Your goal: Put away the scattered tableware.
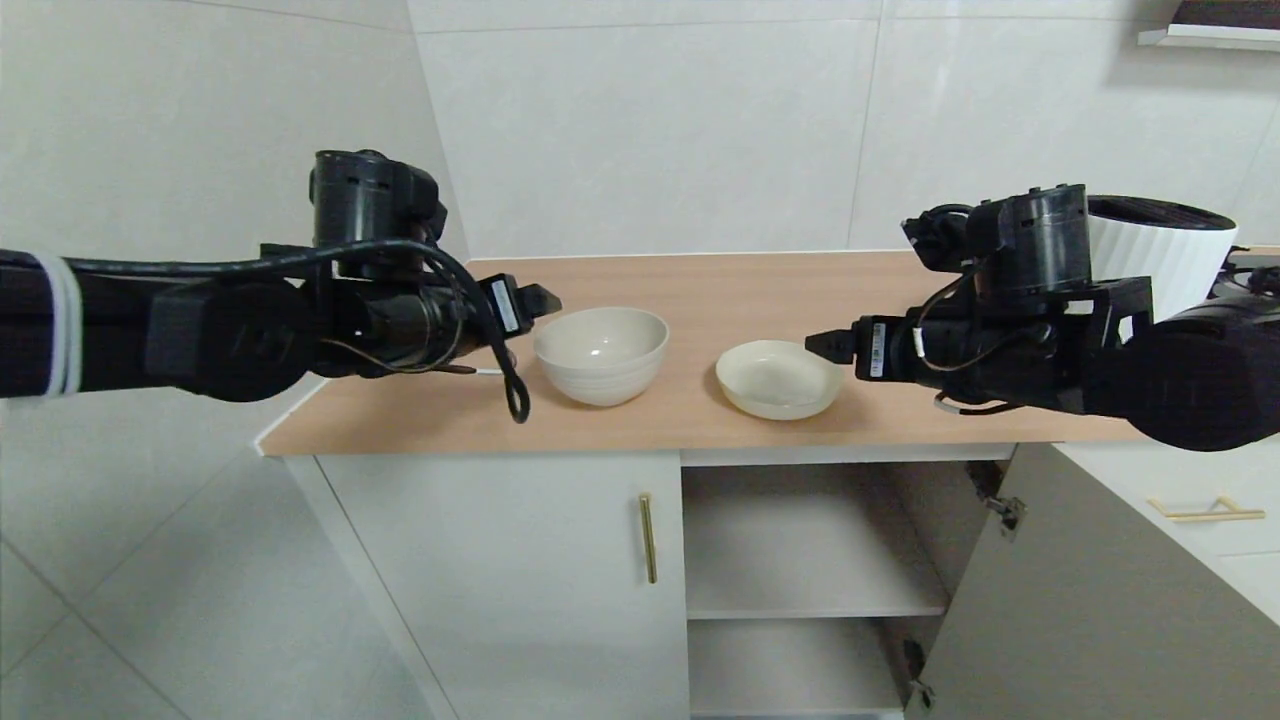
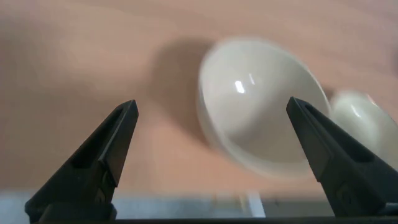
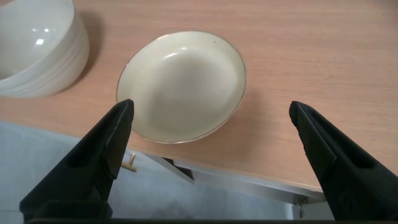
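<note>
While both arms hang above the wooden countertop (image 1: 700, 285), a deep bowl (image 1: 601, 355) and a shallow bowl (image 1: 779, 378) sit side by side near its front edge, the left gripper (image 1: 540, 300) just beside the deep bowl and the right gripper (image 1: 815, 347) just beside the shallow bowl. Left wrist: the left gripper (image 2: 211, 112) spreads wide over the countertop, the deep bowl (image 2: 261, 118) seen between its fingers. Right wrist: the right gripper (image 3: 211, 115) gapes likewise, framing the shallow bowl (image 3: 180, 84).

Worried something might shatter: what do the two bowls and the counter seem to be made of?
Deeper bowl: probably glazed ceramic, off-white and glossy, with sharp light glints inside; hard plastic is possible. Shallow bowl: likely the same cream glazed ware, with a thin darker rim line. Counter: matte wood or wood-look laminate, showing fine pale grain.
</note>
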You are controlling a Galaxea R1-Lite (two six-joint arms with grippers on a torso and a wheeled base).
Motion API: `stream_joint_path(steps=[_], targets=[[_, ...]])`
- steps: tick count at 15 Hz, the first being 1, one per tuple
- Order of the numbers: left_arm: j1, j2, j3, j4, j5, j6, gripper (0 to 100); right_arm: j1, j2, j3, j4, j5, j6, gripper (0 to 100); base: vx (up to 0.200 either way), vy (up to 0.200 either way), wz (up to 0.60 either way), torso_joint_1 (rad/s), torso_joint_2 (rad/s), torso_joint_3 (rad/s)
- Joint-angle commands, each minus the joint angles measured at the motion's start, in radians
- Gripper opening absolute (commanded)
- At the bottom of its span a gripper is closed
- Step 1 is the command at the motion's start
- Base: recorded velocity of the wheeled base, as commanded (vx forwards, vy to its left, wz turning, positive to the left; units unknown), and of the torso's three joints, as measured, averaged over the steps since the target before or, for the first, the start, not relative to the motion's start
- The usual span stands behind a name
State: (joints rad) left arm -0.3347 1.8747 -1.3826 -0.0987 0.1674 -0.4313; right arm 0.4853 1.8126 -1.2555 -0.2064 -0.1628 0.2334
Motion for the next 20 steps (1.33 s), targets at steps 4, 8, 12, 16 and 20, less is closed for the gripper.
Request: stream_joint_path(steps=[4, 8, 12, 16, 20], targets=[[-0.007, 0.126, -0.033, -0.059, 0.034, 0.002, 100, 0.002, -0.004, 0.007, -0.001, 0.0, 0.0, 100, 0.0, 0.0, 0.0, 0.0, 0.0, 0.0], [-0.007, 0.146, -0.039, -0.059, 0.032, 0.002, 100, 0.002, -0.007, 0.008, 0.001, 0.0, 0.0, 100, 0.0, 0.0, 0.0, 0.0, 0.0, 0.0], [-0.007, 0.156, -0.039, -0.058, 0.032, 0.002, 0, 0.002, -0.01, 0.01, 0.001, 0.0, 0.0, 100, 0.0, 0.0, 0.0, 0.0, 0.0, 0.0], [-0.007, 0.139, -0.039, -0.058, 0.035, -0.004, 0, 0.002, -0.015, 0.015, 0.001, 0.0, -0.002, 100, 0.0, 0.0, 0.0, 0.0, 0.0, 0.0], [-0.009, 0.049, 0.01, -0.055, 0.029, -0.004, 0, 0.002, -0.009, 0.015, 0.007, 0.0, -0.005, 100, 0.0, 0.0, 0.0, 0.0, 0.0, 0.0]])
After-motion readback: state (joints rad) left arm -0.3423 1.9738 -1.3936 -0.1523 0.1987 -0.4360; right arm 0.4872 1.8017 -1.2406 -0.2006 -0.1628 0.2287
